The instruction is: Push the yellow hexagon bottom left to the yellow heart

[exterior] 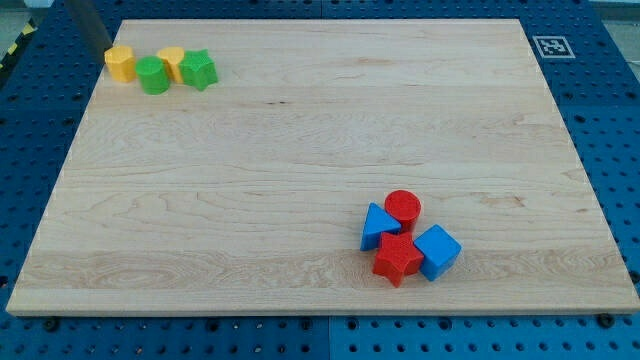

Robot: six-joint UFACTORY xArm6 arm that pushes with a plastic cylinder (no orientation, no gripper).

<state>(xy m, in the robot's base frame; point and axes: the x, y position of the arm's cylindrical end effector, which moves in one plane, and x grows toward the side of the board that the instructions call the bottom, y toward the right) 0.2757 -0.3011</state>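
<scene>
The yellow hexagon lies at the board's top left corner. Right of it are a green cylinder, the yellow heart partly hidden behind the green blocks, and a green star; the four form a tight row. The dark rod comes down from the view's top left, and my tip is just above and left of the yellow hexagon, at or very near its edge.
A cluster sits at the lower right: a red cylinder, a blue triangle, a red star and a blue cube. A marker tag lies past the wooden board's top right corner.
</scene>
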